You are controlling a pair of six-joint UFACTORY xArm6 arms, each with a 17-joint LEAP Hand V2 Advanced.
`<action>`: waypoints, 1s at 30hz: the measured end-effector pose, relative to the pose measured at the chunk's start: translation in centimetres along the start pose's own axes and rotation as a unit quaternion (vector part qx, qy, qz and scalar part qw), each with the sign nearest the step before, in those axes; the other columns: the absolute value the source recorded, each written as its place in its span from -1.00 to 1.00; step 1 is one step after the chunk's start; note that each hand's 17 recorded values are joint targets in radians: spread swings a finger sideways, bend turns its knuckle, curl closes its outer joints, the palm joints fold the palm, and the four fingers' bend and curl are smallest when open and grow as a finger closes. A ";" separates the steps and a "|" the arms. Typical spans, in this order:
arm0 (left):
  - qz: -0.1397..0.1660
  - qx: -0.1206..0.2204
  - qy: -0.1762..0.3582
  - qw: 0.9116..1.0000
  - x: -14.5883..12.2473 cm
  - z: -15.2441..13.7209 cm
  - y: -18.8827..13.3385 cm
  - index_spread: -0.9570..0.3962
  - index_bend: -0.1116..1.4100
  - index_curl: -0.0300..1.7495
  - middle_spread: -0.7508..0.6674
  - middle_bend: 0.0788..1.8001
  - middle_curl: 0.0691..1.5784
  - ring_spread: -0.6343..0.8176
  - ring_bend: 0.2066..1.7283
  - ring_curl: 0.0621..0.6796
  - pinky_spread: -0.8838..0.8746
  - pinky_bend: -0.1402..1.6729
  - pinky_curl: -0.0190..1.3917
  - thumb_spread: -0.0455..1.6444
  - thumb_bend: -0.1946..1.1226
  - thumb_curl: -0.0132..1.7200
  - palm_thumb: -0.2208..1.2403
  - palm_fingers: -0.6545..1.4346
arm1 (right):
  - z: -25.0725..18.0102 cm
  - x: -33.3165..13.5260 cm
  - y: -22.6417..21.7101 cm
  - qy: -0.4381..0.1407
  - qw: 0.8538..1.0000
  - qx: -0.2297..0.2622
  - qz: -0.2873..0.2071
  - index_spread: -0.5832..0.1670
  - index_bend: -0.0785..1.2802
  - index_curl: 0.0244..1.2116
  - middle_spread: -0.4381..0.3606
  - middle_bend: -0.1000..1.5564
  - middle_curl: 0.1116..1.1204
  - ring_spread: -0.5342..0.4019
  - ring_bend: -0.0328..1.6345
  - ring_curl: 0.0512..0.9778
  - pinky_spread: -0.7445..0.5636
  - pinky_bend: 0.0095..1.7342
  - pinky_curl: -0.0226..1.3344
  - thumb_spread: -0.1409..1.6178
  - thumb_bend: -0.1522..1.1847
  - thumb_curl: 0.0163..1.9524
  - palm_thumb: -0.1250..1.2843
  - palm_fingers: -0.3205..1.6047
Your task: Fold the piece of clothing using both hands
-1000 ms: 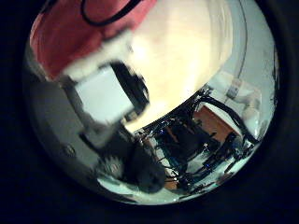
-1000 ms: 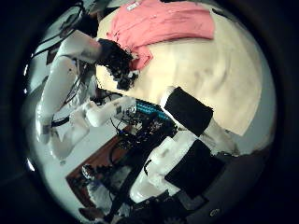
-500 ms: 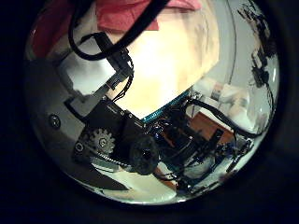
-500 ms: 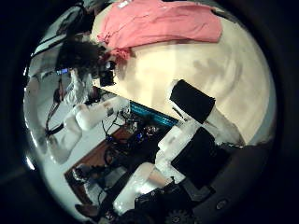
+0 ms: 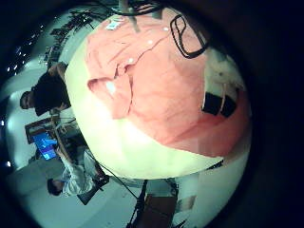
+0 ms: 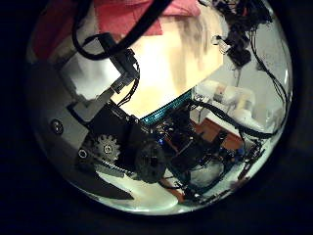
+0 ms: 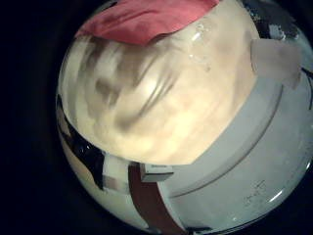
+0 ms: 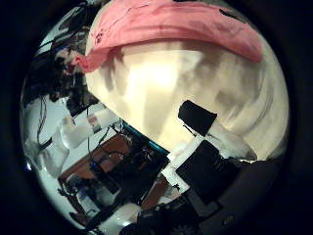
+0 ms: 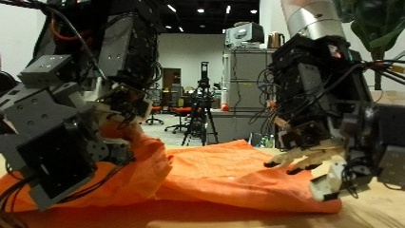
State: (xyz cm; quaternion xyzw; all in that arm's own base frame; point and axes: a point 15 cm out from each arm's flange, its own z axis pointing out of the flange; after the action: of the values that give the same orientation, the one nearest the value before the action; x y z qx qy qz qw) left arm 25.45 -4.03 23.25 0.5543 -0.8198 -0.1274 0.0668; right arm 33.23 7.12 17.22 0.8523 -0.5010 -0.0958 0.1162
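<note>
An orange garment (image 9: 215,176) lies spread on the pale table (image 9: 370,215), bunched into a raised fold (image 9: 126,152) beside my left hand (image 9: 57,133). That hand hangs low over the garment's near end with its fingers closed on a bunch of cloth. Its little finger side palm view shows the garment (image 5: 161,90) lying below the dark fingertips (image 5: 219,100). My right hand (image 9: 317,152) hovers just above the garment's other edge, fingers loosely extended and empty. From the right thumb side palm view, the garment (image 8: 171,24) lies beyond bare tabletop (image 8: 196,83).
The table's edge (image 5: 142,171) runs close to the garment on one side. Behind the table stand a tripod (image 9: 202,95) and room equipment. A plant (image 9: 380,24) shows above the right arm.
In the left thumb side palm view, the cloth lay close against the palm a second ago and now sits farther off. The right palm view has shifted, with more bare table below it.
</note>
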 end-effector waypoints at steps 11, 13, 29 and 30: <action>-0.003 -0.002 -0.001 1.000 -0.1 -1.1 1.1 -0.67 -0.28 0.43 -0.72 0.00 0.29 -0.71 0.50 0.54 -0.72 0.41 -0.14 0.18 -0.72 -0.15 0.56 0.66 | 1.8 2.6 -2.6 0.057 0.998 0.015 0.031 -0.22 -0.60 -0.43 -0.13 -0.50 -0.40 -0.09 -0.30 -0.69 0.15 -0.64 -0.71 0.29 -0.81 -0.66 0.23 -0.19; -0.003 -0.001 -0.001 1.000 -0.1 -1.2 1.2 -0.67 -0.29 0.45 -0.72 0.00 0.29 -0.71 0.50 0.53 -0.72 0.41 -0.14 0.18 -0.73 -0.14 0.55 0.66 | 2.0 2.6 -2.8 0.058 0.998 0.012 0.033 -0.22 -0.60 -0.43 -0.15 -0.49 -0.40 -0.12 -0.29 -0.67 0.14 -0.65 -0.71 0.28 -0.81 -0.66 0.23 -0.17; -0.010 0.008 0.000 1.000 -0.6 -2.4 2.2 -0.70 -0.39 0.55 -0.74 -0.03 0.32 -0.72 0.48 0.51 -0.73 0.39 -0.15 0.20 -0.73 -0.13 0.53 0.67 | 1.3 3.0 -3.8 0.071 0.996 0.035 0.040 -0.51 0.02 0.03 -0.46 0.12 0.10 -0.46 0.29 -0.18 -0.54 0.09 -0.39 0.34 -0.77 -0.61 0.51 0.77; -0.010 0.009 0.001 1.000 -0.6 -2.5 2.3 -0.70 -0.39 0.55 -0.74 -0.03 0.32 -0.72 0.48 0.51 -0.73 0.39 -0.15 0.20 -0.73 -0.13 0.52 0.67 | 1.0 3.0 -3.7 0.072 0.996 0.039 0.041 -0.50 0.09 0.08 -0.45 0.18 0.14 -0.45 0.33 -0.14 -0.51 0.15 -0.35 0.36 -0.75 -0.61 0.55 0.75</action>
State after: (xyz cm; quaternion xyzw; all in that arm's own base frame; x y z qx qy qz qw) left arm 24.24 -2.97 26.34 0.5634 -0.8151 -0.1205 0.0611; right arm 37.46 6.16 15.06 0.8397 -0.5289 -0.0100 0.1226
